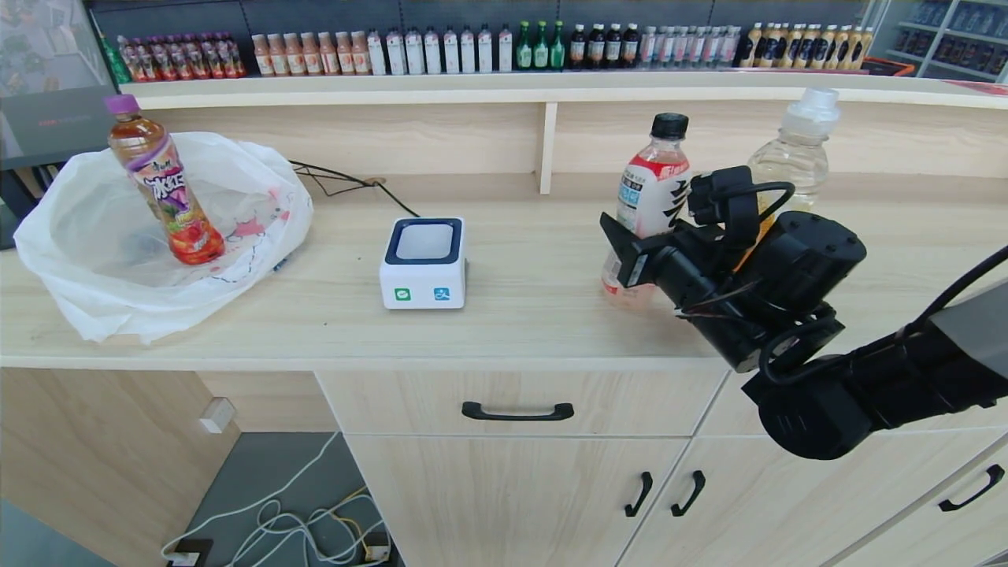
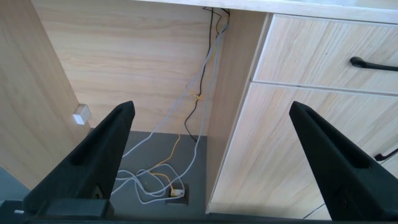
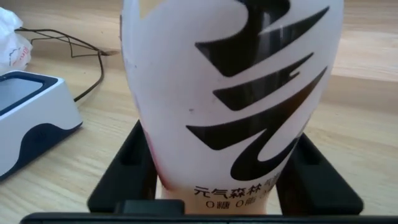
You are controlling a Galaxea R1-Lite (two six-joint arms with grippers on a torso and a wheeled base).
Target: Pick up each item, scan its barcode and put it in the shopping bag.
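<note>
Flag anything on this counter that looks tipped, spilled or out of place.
Only the purple-capped tea bottle stands out: it leans at a tilt inside the white shopping bag, neither upright nor lying flat. The black-capped bottle and the clear bottle stand upright, and no spill shows.

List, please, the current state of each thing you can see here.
shopping bag, open, at the left of the counter
tea bottle, capped, standing tilted in the shopping bag
scanner, window up, uncovered
black-capped bottle, capped, upright on the counter
clear bottle, capped, upright beyond the black-capped bottle
right tool, around the black-capped bottle's lower part
left tool, open, empty, below the counter
drawer, shut
</note>
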